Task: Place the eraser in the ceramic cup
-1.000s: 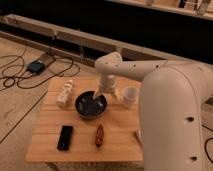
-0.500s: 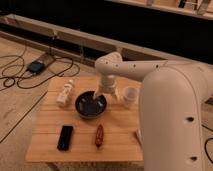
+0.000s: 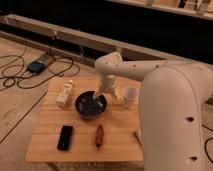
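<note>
One hand (image 3: 106, 94) hangs over the far rim of the dark bowl (image 3: 91, 105) at the middle of the tabletop (image 3: 120, 131); it is wide open. It holds no eraser. The black eraser (image 3: 65, 137) lies flat near the front-left corner. The white ceramic cup (image 3: 129, 96) stands upright toward the back-right, just beside the hand. A reddish-brown object (image 3: 99, 135) lies near the front edge, and a small white bottle (image 3: 65, 94) near the left edge.

claw (image 3: 106, 95) over bowl (image 3: 80, 109), cup (image 3: 129, 95) right, eraser (image 3: 65, 137) front-left
</note>
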`<control>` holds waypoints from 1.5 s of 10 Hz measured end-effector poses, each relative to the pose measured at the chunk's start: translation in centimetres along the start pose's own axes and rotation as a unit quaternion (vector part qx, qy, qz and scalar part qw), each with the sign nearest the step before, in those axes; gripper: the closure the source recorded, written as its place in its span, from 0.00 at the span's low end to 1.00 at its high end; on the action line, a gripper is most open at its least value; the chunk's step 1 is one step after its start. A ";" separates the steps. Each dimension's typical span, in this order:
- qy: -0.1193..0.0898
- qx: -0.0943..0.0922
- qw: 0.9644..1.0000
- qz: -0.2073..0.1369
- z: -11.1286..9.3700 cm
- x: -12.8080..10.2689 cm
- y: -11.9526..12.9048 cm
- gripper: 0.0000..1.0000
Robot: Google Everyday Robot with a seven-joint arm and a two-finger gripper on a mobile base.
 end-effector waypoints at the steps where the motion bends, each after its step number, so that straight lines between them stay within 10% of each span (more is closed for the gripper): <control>1: 0.000 0.000 1.000 0.000 0.0 0.0 0.0 0.20; 7: -0.020 -0.013 0.999 -0.021 -1.4 2.5 2.6 0.20; 15: -0.023 -0.022 0.996 -0.080 -1.5 16.0 11.4 0.20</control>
